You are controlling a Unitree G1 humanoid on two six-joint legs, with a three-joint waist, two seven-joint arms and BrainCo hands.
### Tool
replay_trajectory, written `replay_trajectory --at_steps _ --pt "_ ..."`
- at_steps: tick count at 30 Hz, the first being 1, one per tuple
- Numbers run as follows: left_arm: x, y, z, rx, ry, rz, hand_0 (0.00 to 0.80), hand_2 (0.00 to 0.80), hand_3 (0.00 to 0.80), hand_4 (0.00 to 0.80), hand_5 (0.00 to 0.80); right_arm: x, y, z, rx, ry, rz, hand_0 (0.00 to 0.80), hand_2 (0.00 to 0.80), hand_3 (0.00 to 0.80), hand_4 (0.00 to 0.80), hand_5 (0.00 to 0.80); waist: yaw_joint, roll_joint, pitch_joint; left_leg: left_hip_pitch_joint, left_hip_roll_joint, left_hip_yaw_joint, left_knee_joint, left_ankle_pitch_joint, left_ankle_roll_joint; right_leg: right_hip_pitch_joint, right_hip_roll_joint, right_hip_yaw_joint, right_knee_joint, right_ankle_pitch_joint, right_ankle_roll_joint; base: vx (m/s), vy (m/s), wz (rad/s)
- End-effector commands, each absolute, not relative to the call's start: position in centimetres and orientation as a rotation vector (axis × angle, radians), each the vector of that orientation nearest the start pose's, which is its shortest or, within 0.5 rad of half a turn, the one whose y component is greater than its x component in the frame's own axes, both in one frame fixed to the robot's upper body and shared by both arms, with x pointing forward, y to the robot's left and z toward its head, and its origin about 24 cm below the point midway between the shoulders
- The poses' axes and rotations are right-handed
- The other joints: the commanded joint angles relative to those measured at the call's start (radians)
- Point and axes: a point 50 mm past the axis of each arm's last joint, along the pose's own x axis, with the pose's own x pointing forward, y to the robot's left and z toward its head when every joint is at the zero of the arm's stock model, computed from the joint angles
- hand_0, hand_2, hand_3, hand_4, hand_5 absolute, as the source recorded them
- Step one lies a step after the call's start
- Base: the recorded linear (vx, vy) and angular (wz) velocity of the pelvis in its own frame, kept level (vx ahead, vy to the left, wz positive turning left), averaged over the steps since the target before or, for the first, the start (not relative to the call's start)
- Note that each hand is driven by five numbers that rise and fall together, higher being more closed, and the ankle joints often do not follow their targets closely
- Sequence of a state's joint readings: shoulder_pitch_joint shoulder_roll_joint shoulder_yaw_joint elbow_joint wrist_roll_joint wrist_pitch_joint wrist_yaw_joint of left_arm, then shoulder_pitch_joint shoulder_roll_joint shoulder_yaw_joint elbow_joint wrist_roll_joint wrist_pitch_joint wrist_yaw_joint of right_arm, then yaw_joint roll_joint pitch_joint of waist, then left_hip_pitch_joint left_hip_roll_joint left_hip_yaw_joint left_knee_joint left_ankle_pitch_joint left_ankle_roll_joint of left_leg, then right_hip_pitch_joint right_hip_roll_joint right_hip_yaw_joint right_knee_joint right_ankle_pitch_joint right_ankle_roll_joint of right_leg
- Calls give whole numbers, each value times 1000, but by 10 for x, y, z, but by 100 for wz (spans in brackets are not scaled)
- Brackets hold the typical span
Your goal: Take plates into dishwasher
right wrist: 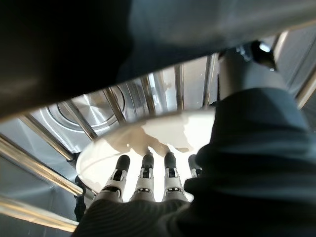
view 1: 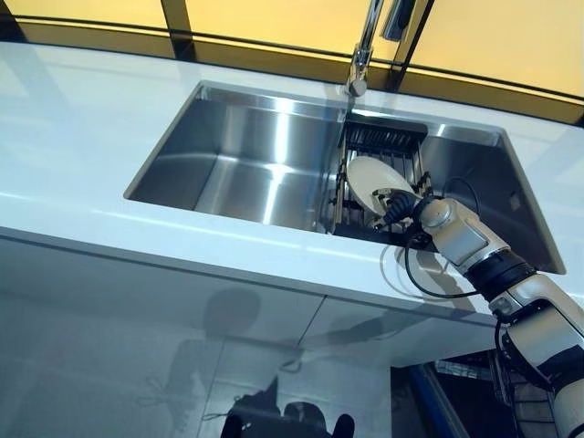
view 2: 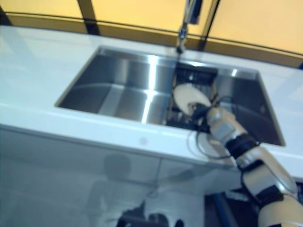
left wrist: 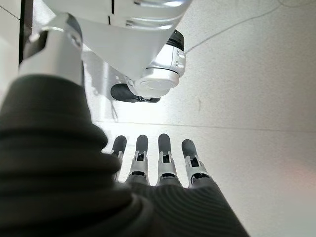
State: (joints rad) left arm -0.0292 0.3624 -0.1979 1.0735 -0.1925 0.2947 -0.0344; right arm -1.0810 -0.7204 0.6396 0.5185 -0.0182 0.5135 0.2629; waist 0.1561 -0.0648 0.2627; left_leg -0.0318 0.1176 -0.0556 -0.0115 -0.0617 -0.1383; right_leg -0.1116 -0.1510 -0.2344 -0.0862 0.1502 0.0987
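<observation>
Right hand (view 1: 399, 208) reaches down over the near rim of the sink (view 1: 228, 164) from the bench (view 1: 82, 137), its fingers (right wrist: 143, 177) lying fairly straight against the face of a white plate (view 1: 376, 181); whether the thumb grips it I cannot tell. That plate stands tilted in a wire rack (view 1: 379, 146) set in the sink's right part, below the tap (view 1: 362, 55). Leftward the basin is open steel. Left hand (left wrist: 158, 163) hangs with fingers straight, holding nothing.

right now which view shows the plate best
The left eye view: the white plate shows whole, tilted in the sink's rack, right hand at its edge. The right eye view shows it blurred; the right wrist view only part, past the fingers; the left wrist view nothing.
</observation>
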Motion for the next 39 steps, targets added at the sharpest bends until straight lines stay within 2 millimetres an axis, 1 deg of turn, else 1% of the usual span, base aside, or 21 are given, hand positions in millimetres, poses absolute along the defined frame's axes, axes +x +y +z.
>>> replay_trajectory --at_steps 1,8,10,11,12,13,14,15,16,17,22,30,35,36,39 --pt "115 264 -145 267 1360 105 0 0 0 0 0 399 -194 261 -1075 96 75 0 0 0 0 0 22 -18 13 -61 -35 19 -76 135 31 57 -89 12 -1 -33 80 0 0 0" --pt "119 259 -145 250 1358 100 0 0 0 0 0 400 -191 264 -1167 67 26 0 0 0 0 0 22 -11 18 -61 -36 19 -76 135 32 55 -93 12 -1 -31 81 4 9 0" --pt "121 256 -145 236 1361 98 0 0 0 0 0 400 -192 270 -1205 41 -23 0 0 0 0 0 24 -6 24 -71 -38 17 -76 137 32 47 -93 13 -1 -29 80 -14 22 1" --pt "122 254 -145 227 1360 96 0 0 0 0 0 401 -192 274 -1241 21 -67 144 144 144 144 144 25 -1 30 -80 -39 16 -76 139 32 39 -92 13 -1 -28 80 -48 37 2" --pt "122 253 -146 223 1358 94 0 0 0 0 0 401 -193 276 -1257 7 -93 238 238 238 238 238 26 1 33 -85 -40 15 -76 140 32 35 -92 13 -1 -28 80 -75 48 2" --pt "123 252 -146 215 1355 94 0 0 0 0 0 401 -194 280 -1278 -18 -140 467 467 467 467 467 27 6 37 -91 -40 16 -76 142 32 30 -93 13 -1 -27 81 -74 49 3" --pt "123 251 -146 209 1352 94 0 0 0 0 0 401 -195 284 -1297 -38 -184 587 587 587 587 587 27 11 41 -97 -40 17 -76 143 32 24 -93 12 -1 -26 81 -88 59 2" --pt "124 249 -146 203 1349 92 0 0 0 0 0 401 -198 290 -1321 -56 -241 737 737 737 737 737 29 16 44 -105 -42 15 -76 145 32 18 -93 13 -1 -25 80 -66 44 2" --pt "124 249 -146 202 1348 92 0 0 0 0 0 401 -199 291 -1327 -59 -253 787 787 787 787 787 29 18 45 -107 -43 14 -76 146 32 16 -93 13 -1 -25 80 -65 43 5" --pt "124 248 -147 198 1345 90 0 0 0 0 0 401 -202 295 -1358 -70 -298 800 800 800 800 800 31 23 47 -114 -44 12 -76 147 33 10 -93 13 -1 -24 80 -58 40 10" --pt "120 245 -149 192 1344 73 0 0 0 0 0 398 -215 305 -1463 -106 -468 800 800 800 800 800 37 40 44 -117 -48 6 -76 149 34 9 -99 5 2 -24 82 -19 30 8" --pt "109 246 -152 215 1365 42 0 0 0 0 0 397 -227 295 -1493 -106 -553 800 800 800 800 800 43 50 6 -104 -49 5 -76 144 35 27 -105 -8 -1 -27 87 21 4 6" --pt "105 249 -152 227 1374 33 0 0 0 0 0 396 -236 298 -1498 -111 -591 800 800 800 800 800 45 54 -16 -91 -46 6 -76 141 33 42 -107 -16 -1 -31 89 11 -2 1" --pt "100 250 -153 233 1382 29 0 0 0 0 0 394 -241 299 -1504 -107 -598 800 800 800 800 800 45 52 -30 -81 -45 7 -76 139 31 53 -106 -15 -1 -35 90 38 -6 1" --pt "96 252 -153 244 1393 27 0 0 0 0 0 392 -247 300 -1500 -104 -607 800 800 800 800 800 45 46 -50 -65 -41 12 -76 135 29 71 -106 -18 -1 -40 91 71 -18 0"
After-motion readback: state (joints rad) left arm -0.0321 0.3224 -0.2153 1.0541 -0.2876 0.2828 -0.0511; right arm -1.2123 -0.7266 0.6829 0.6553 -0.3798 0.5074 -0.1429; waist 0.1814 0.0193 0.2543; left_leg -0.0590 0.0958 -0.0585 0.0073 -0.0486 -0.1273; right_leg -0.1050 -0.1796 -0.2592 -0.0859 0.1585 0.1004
